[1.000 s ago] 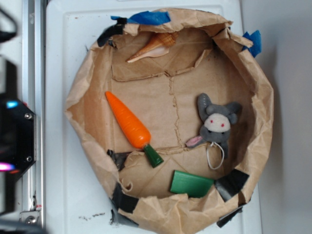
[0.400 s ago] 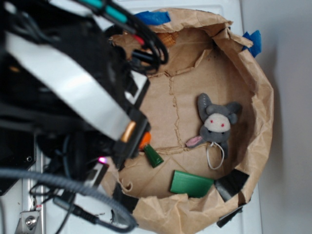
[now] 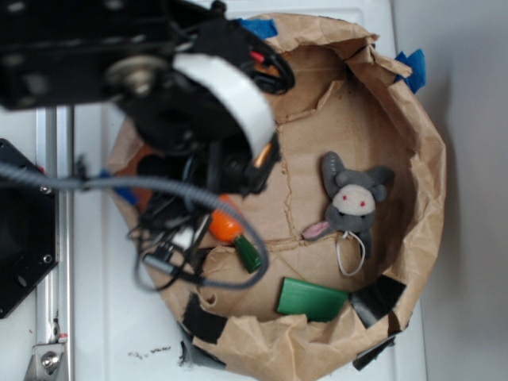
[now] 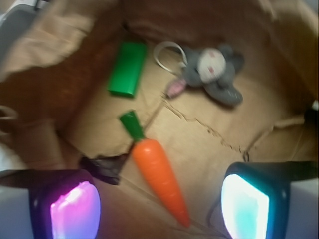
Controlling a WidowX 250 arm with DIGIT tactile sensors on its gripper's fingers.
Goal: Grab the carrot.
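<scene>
Carrot [image 4: 159, 179] between block [image 4: 127, 68] and hand [image 4: 159, 211]

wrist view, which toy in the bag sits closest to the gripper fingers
The carrot: its orange tip lies between the gripper fingers, while the green block and plush bunny lie farther off.

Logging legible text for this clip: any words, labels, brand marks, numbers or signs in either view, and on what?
None can be read in either view.
The carrot, green block, plush bunny and paper bag show no print.
The arm housing shows no legible marking; it is blurred.
The gripper fingers show only coloured glow, no characters.
</scene>
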